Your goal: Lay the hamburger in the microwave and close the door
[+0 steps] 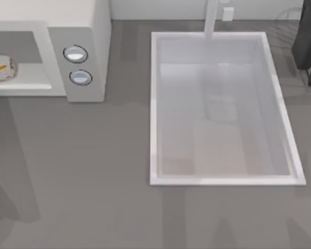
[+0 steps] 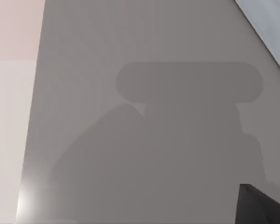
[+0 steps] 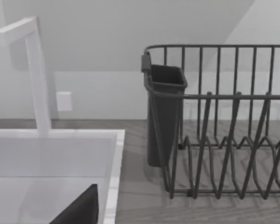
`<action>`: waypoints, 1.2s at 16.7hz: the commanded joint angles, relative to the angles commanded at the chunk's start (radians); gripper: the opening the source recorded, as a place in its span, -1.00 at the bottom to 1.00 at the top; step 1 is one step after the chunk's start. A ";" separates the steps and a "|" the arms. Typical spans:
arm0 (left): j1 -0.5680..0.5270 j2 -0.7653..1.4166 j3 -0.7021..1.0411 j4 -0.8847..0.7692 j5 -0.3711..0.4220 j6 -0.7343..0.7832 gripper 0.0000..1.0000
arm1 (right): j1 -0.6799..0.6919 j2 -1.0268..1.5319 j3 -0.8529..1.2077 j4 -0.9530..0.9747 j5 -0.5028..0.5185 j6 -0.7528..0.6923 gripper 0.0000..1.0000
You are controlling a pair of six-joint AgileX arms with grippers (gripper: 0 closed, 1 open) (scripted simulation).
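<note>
You see the microwave (image 1: 83, 31) at the table's far left corner in the top view, its front panel carrying two round dials (image 1: 75, 54) one above the other, and its cavity lying open toward the left edge of the frame. The hamburger (image 1: 0, 68) sits inside that cavity on the pale floor, cut by the frame's left edge, with its yellow-orange stripe showing. You can't make out the door from here, so whether it hangs open or where it swings can't be told. To the right of the microwave, well apart from it, the white sink (image 1: 154, 109) takes up the middle of the table, with a tap (image 1: 211, 19) rising at its far rim. At the far right corner stands a dark wire rack (image 1: 310, 41). The right wrist view looks across the sink's rim (image 3: 115, 177) to the tap (image 3: 37, 79) and to that rack (image 3: 233, 121), which has a dark cup-shaped holder (image 3: 164, 116) hung on its near end; a dark sliver at the bottom edge (probably part of the right gripper, though you can't say how its jaws stand) cuts into the frame. The left wrist view faces the bare grey table (image 2: 130, 70), with a broad shadow across it and a dark corner at the bottom edge; its jaws can't be judged either.
</note>
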 joint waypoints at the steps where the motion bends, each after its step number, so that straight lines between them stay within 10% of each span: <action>1: -0.010 -0.017 -0.017 0.010 -0.004 -0.010 -1.00 | 0.000 0.000 0.000 0.000 0.000 0.000 1.00; 20: -0.337 -0.336 -0.288 0.102 -0.200 -0.316 -1.00 | 0.000 0.000 0.000 0.000 0.000 0.000 1.00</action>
